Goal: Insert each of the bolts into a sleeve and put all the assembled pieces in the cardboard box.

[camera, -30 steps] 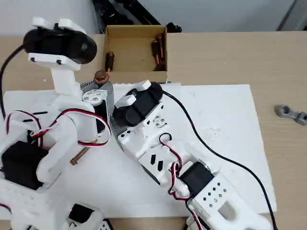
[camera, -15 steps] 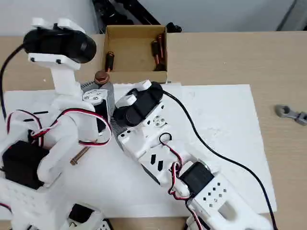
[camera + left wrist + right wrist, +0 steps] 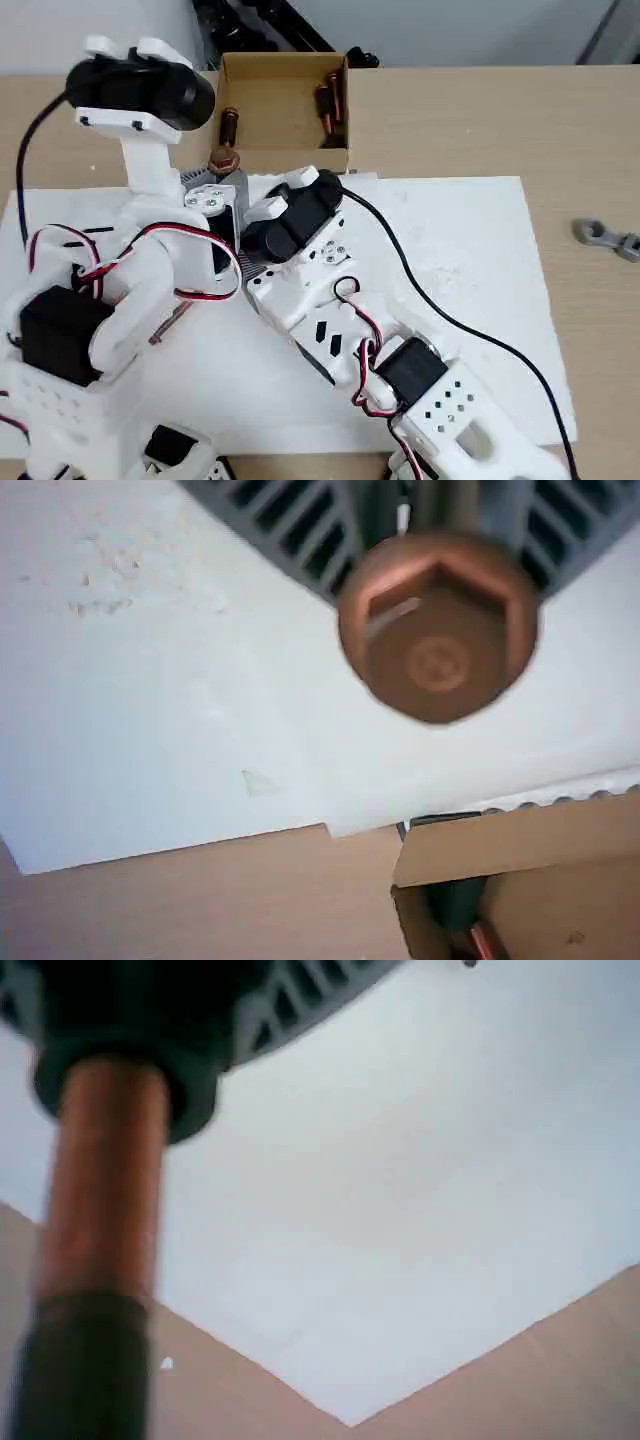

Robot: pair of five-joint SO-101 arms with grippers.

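My left gripper point(image 3: 222, 176) is shut on a copper hex-head bolt point(image 3: 224, 160), held head up just in front of the cardboard box point(image 3: 285, 150). In the left wrist view the bolt head point(image 3: 437, 628) sits between the grey ribbed fingers point(image 3: 290, 520), with the box corner point(image 3: 520, 852) beyond. My right gripper point(image 3: 120, 1050) is shut on a copper piece point(image 3: 100, 1190) with a dark end point(image 3: 80, 1370). In the high view it is tucked under the arms. No loose bolt lies on the white sheet. The box holds assembled pieces point(image 3: 330, 105).
The white sheet point(image 3: 450, 260) covers the table's middle, and its right half is bare. A metal wrench point(image 3: 605, 237) lies on the wood at far right. Both arms crowd the sheet's left half, and cables loop over them.
The left arm has shifted right and a little toward the box, carrying the bolt with it. The right arm has barely moved.
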